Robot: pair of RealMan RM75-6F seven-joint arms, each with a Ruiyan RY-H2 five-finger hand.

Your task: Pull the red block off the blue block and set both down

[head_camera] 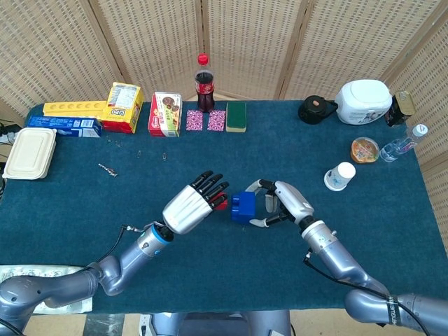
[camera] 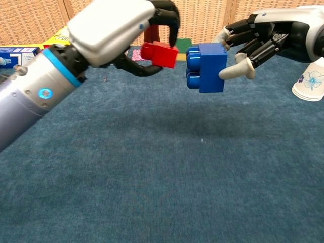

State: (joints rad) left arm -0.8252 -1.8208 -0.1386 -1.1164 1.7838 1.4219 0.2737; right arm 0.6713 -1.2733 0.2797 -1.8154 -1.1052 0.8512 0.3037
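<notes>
Near the middle of the frame in the head view, the left hand (head_camera: 187,208) grips the red block (head_camera: 221,204) in its fingertips, and just to its right the right hand (head_camera: 285,203) holds the blue block (head_camera: 243,207) between thumb and fingers; both blocks are off the blue-covered bench (head_camera: 84,203). The chest view makes plain what the head view barely shows: a narrow gap separates the red block (camera: 159,53) from the blue block (camera: 207,67), and the blue block's round studs face the red one. There the left hand (camera: 114,29) curls its dark fingers over the red block from above, while the right hand (camera: 263,38) presses a pale thumb against the blue block's front face. The head view shows the row of goods along the top edge of the bench: a yellow box (head_camera: 124,107) with "Lipo" readable on its side, a red and white biscuit box (head_camera: 165,113) whose writing is too small to read, a cola bottle (head_camera: 204,87) with a red cap and red label, and a green sponge (head_camera: 236,116). At upper right are a white container (head_camera: 363,101) and a paper cup (head_camera: 341,176); the cup (camera: 309,82) also appears at the right edge of the chest view with a blue floral print.
</notes>
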